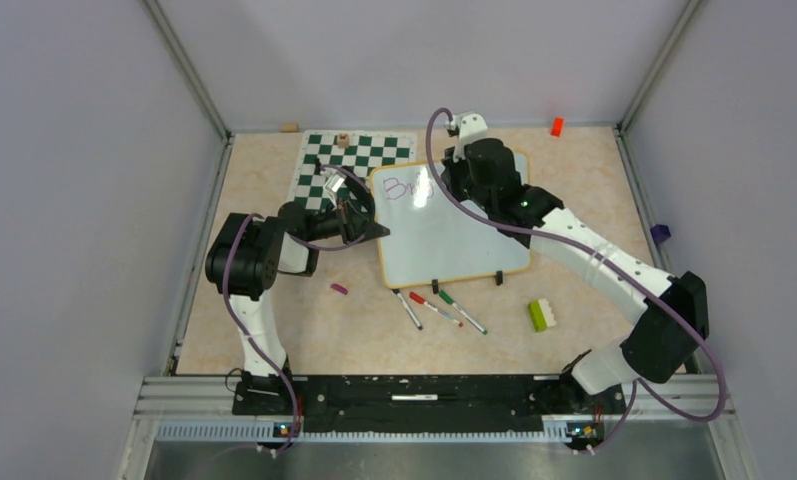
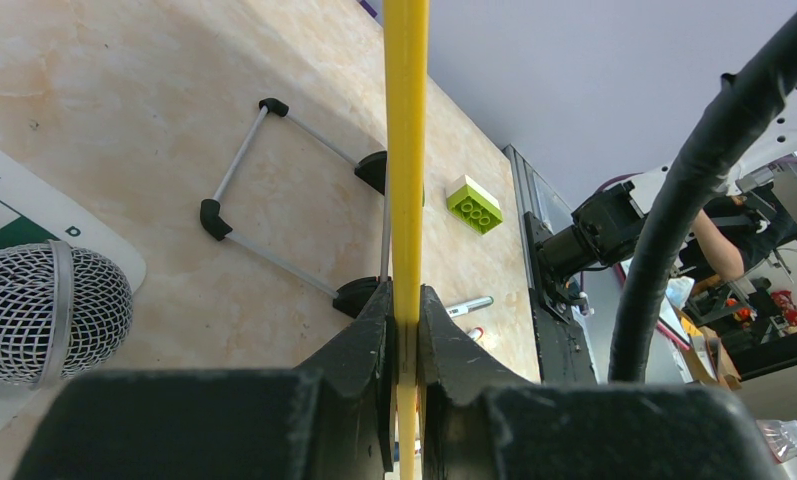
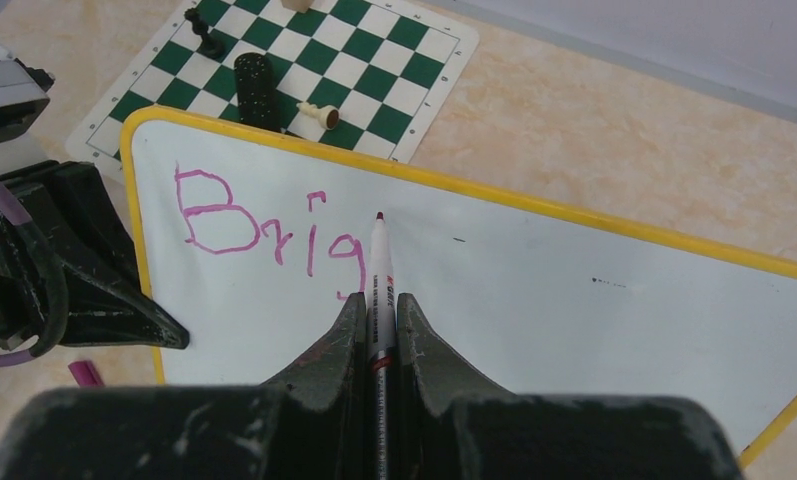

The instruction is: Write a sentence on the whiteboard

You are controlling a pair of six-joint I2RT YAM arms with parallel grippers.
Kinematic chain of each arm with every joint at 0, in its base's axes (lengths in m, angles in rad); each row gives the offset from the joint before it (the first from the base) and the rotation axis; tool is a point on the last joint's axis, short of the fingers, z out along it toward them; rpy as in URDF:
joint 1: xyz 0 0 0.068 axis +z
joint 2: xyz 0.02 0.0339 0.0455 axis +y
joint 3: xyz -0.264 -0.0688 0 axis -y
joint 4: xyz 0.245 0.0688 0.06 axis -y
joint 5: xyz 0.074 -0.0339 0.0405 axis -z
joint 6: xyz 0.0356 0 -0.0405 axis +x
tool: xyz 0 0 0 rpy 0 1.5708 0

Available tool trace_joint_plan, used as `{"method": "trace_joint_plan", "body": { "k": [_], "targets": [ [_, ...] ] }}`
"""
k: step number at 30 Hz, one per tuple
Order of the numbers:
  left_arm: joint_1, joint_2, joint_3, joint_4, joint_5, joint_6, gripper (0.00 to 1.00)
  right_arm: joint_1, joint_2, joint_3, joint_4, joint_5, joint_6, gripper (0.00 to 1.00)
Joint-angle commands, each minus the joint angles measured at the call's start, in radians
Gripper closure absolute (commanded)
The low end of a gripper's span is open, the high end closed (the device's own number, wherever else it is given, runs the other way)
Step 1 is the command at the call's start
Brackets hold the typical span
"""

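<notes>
Whiteboard [image 3: 574,330] rim clamped in left hand [image 2: 406,300], right hand [image 3: 379,305] above clamped on marker [image 3: 378,262]

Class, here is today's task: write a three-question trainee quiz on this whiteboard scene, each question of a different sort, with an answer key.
1. True or false: the left gripper is clamped on the rim of the whiteboard.
2. Multiple choice: the purple writing on the board reads: A) "Brig" B) "Brighter times" C) nothing at all.
3. Short answer: how many loose markers lie on the table by the board's near edge, not counting the marker in the right gripper?
Key: 1 true; 2 A; 3 three.
</notes>
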Motion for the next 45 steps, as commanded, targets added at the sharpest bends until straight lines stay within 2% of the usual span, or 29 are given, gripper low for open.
{"method": "trace_joint_plan", "body": {
  "k": [1, 7, 27, 45],
  "targets": [
    [-0.006, -0.042, -0.008, 0.1, 0.028, 0.009, 1.0, -0.012, 0.025, 0.065, 0.038, 0.025, 0.004, 1.0],
    [-0.006, -0.043, -0.008, 0.1, 0.027, 0.011, 1.0, -0.012, 0.039, 0.059, 0.036, 0.042, 0.004, 1.0],
    [-0.006, -0.044, -0.006, 0.098, 0.026, 0.011, 1.0, -0.012, -0.057, -0.096, 0.015, -0.016, 0.055, 1.0],
    [-0.006, -0.042, -0.005, 0.095, 0.029, 0.011, 1.0, -0.012, -0.004, -0.011, 0.018, 0.017, 0.015, 1.0]
  ]
}}
